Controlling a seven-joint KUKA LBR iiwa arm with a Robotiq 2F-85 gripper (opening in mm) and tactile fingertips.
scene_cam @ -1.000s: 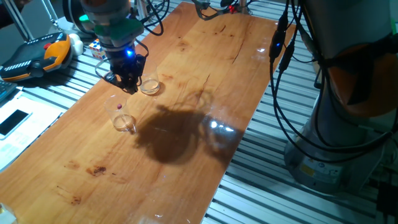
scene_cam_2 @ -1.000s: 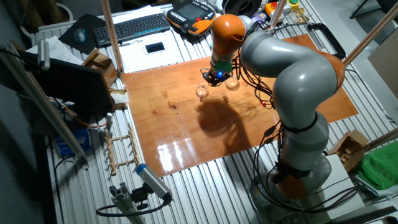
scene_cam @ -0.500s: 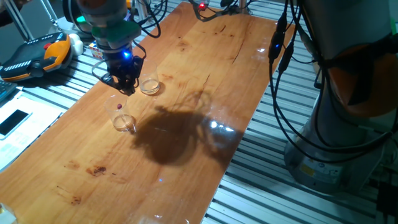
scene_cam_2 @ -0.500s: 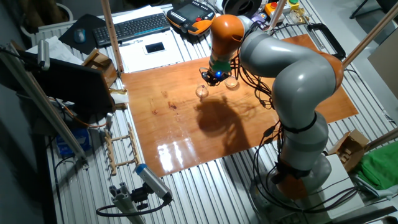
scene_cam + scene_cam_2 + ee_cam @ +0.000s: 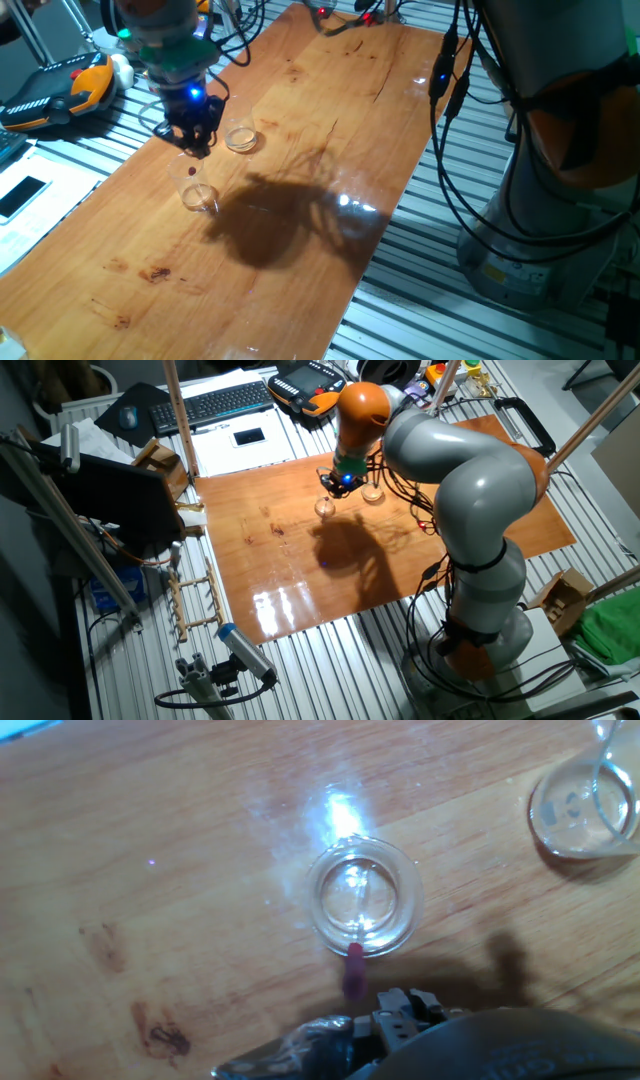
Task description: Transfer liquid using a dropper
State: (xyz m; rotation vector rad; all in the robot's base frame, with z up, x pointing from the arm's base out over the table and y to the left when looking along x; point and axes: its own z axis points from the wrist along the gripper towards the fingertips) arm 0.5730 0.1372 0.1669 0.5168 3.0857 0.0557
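Jaws can't be read: the fingertips never show clearly in any view, so whether they are parted or closed I cannot tell. Gripper (image 5: 193, 143) hangs just above the dropper (image 5: 191, 172), whose red bulb (image 5: 354, 958) pokes up at the rim of glass 1 (image 5: 362, 898), near the table's (image 5: 300, 140) long edge. Glass 2 (image 5: 240, 138) sits just beside, toward the far end. Liquid is too faint to make out. Judging by looks, the dropper is light, thin and easily tipped; the soft bulb seems the place to pinch, gently, since both glasses would topple or crack.
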